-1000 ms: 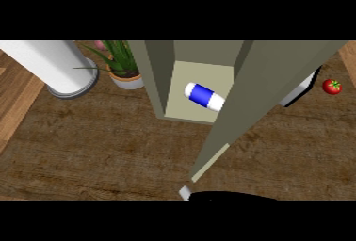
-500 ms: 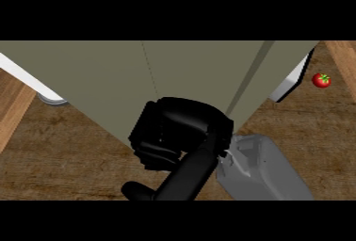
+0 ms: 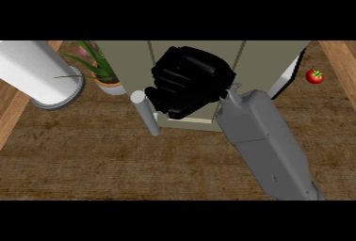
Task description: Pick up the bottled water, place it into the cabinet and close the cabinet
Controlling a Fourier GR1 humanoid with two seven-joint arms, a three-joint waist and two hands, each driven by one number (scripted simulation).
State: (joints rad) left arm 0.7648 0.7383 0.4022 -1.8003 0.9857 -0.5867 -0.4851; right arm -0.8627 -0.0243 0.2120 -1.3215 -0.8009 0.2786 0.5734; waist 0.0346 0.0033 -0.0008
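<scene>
The right hand sat against the front of the cabinet, its grey forearm running back and to its right toward the lower edge of the view. Its black fingers were bunched and curled downward in a closed clump over the cabinet's face; whether they wrapped anything could not be made out, since the hand covered whatever lay beneath it. The bottled water did not show anywhere: if it was in the cabinet, it lay behind the hand and the door panels, hidden.

Just below and to the left of the hand, a pale cylindrical handle stood out from the cabinet's front, close to the fingers, though contact between them could not be judged. A pale strip of the cabinet's lower edge showed right under the hand.

Farther left of the hand stood a potted plant with long green leaves, and beyond it a large white cylinder on a grey base. Well to the right of the hand, past the cabinet's corner, a small red tomato lay on the wooden surface.

The left hand was out of sight.
</scene>
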